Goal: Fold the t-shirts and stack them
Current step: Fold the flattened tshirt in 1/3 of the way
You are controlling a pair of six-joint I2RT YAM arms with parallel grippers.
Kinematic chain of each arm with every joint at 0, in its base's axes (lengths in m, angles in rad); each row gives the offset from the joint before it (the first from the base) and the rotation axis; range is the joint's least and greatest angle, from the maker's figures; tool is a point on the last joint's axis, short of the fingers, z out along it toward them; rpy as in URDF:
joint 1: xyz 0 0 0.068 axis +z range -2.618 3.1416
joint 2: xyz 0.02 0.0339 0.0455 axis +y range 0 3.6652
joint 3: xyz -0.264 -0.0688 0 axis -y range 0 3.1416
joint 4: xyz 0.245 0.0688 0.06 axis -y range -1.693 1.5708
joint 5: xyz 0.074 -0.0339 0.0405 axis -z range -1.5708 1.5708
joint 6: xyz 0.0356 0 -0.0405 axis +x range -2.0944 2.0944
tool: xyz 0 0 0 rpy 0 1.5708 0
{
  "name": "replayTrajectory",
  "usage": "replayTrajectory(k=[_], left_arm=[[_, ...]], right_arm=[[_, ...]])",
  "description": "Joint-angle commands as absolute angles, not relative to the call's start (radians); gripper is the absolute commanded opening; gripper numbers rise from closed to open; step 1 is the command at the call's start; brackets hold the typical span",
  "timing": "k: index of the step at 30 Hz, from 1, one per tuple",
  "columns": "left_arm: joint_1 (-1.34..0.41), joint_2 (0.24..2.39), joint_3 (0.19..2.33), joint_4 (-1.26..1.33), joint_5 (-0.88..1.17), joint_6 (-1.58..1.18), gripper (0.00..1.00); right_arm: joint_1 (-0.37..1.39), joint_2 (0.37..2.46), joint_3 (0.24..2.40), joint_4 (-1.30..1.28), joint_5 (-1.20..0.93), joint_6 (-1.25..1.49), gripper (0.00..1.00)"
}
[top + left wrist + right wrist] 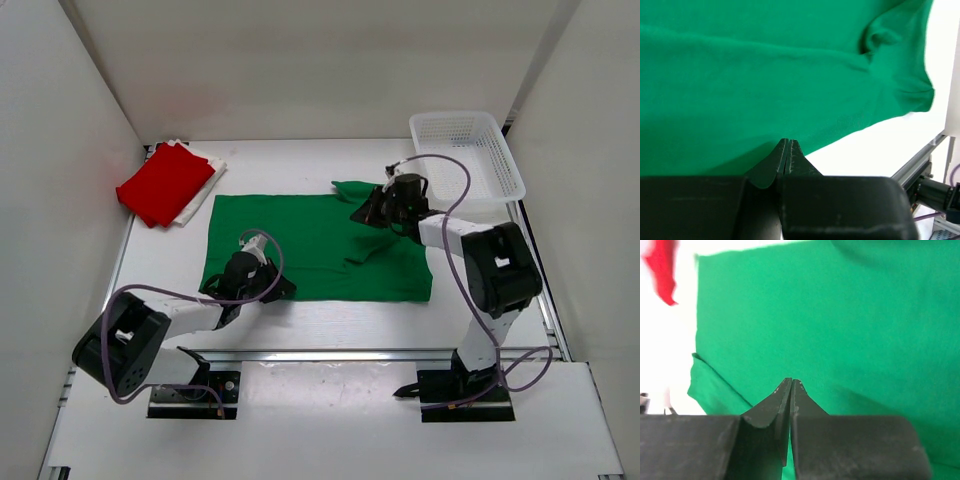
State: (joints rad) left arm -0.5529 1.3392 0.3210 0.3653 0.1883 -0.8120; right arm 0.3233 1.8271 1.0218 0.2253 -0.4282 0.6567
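Note:
The green t-shirt [310, 245] lies spread across the middle of the table. Its right part is bunched and raised toward my right gripper [362, 213]. That gripper is shut over the cloth [815, 315], seemingly holding nothing. My left gripper [283, 287] is shut at the shirt's near hem [788, 141], with no cloth visible between its jaws; the shirt [765, 75] stretches away beyond it. The red t-shirt [165, 185] lies folded on the white t-shirt [207, 188] at the back left. The red one also shows in the right wrist view [662, 270].
A white lattice basket [465, 160] stands at the back right, just behind the right arm. White walls close in the left, back and right sides. A metal rail [330, 353] runs along the table's near edge and shows in the left wrist view [920, 165].

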Motion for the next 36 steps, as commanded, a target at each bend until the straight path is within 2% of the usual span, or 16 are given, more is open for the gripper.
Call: replayTrajectory(k=[1, 3, 6, 9, 13, 27, 33, 36], left_arm=[[-0.578, 1.289, 0.325, 0.348, 0.146, -0.79, 0.05], [-0.59, 1.298, 0.339, 0.348, 0.137, -0.789, 0.07], [-0.6, 1.341, 0.376, 0.354, 0.156, -0.779, 0.07], [-0.604, 1.367, 0.38, 0.371, 0.164, -0.787, 0.06], [-0.626, 1.393, 0.394, 0.38, 0.161, -0.788, 0.06], [-0.538, 1.302, 0.285, 0.353, 0.164, -0.753, 0.06], [-0.543, 1.235, 0.282, 0.321, 0.155, -0.749, 0.07], [-0.578, 1.217, 0.298, 0.299, 0.13, -0.758, 0.07]], right_arm=[[0.325, 1.685, 1.023, 0.192, -0.384, 0.573, 0.0], [0.319, 1.591, 0.951, 0.176, -0.316, 0.538, 0.0], [0.33, 1.481, 0.72, 0.198, -0.296, 0.545, 0.01], [0.357, 1.451, 0.626, 0.207, -0.304, 0.546, 0.0], [0.406, 1.477, 0.607, 0.207, -0.285, 0.537, 0.0], [0.411, 1.707, 0.785, 0.247, -0.247, 0.529, 0.0], [0.405, 1.853, 1.012, 0.27, -0.268, 0.551, 0.0], [0.4, 1.836, 1.083, 0.21, -0.29, 0.534, 0.0]])
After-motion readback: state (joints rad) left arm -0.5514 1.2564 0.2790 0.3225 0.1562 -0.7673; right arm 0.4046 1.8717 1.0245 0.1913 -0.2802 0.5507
